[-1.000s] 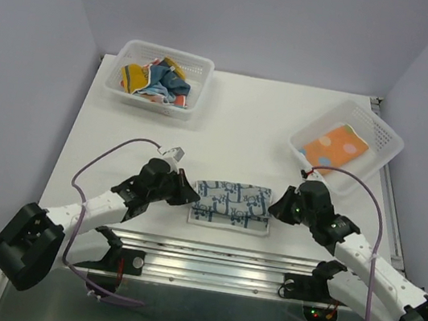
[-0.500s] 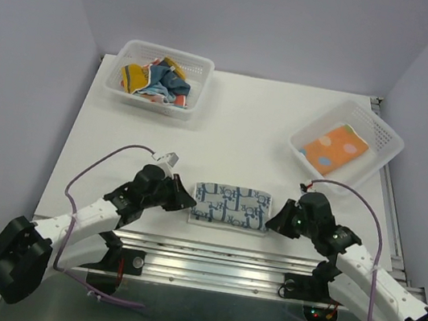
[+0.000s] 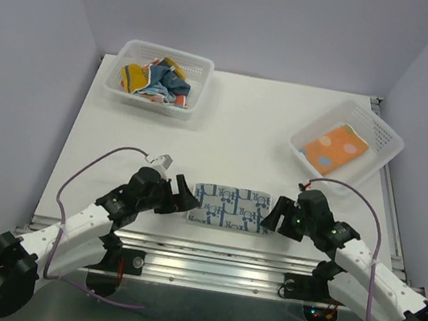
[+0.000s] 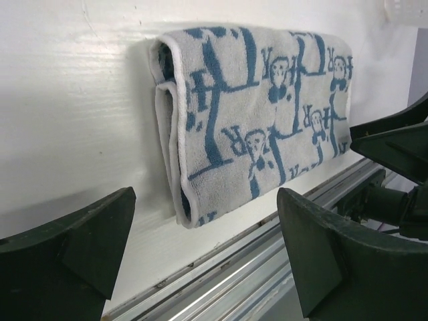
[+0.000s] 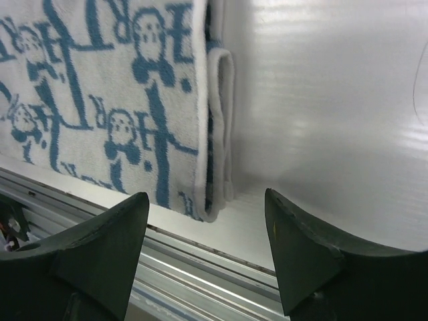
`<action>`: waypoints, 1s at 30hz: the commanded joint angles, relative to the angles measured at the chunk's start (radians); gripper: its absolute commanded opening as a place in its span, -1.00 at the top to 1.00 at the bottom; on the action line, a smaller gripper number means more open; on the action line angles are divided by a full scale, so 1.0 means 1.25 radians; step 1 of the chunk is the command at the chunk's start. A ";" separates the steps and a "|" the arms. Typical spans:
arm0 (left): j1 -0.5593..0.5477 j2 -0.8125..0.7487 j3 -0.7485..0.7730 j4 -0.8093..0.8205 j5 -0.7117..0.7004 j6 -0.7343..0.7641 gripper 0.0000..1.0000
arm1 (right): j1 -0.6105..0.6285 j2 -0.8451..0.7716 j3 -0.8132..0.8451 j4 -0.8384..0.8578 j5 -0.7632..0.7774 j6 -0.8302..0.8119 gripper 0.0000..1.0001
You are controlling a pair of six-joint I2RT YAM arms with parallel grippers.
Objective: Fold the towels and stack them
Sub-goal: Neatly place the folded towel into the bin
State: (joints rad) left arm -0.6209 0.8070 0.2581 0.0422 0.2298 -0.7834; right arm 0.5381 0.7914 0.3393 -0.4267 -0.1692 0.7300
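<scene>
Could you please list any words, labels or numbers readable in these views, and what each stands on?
"R" and "H": large blue letters, repeated in the print of the folded white towel; the whole words there are not legible.
No other text can be read in any view.

Just let go of the white-and-blue towel (image 3: 229,208): my left gripper (image 4: 207,224) and right gripper (image 5: 206,210) were pinched shut on its ends, now both stand wide open beside it. Towel also ended up a bit closer to me.
</scene>
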 commanded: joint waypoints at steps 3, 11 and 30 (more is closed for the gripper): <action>-0.003 -0.004 0.074 -0.051 -0.103 0.024 -0.98 | 0.022 0.114 0.129 0.043 0.081 -0.067 -0.50; -0.002 0.005 0.095 -0.071 -0.161 0.030 -0.98 | 0.119 0.292 0.172 0.039 0.248 -0.040 -0.32; -0.002 -0.006 0.106 -0.104 -0.227 0.029 -0.98 | 0.146 0.404 0.336 0.129 0.365 -0.395 0.99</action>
State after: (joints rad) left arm -0.6209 0.8154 0.3481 -0.0883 -0.0280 -0.7635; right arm 0.7212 1.3224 0.6525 -0.3351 0.2379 0.4431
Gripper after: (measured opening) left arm 0.986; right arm 0.046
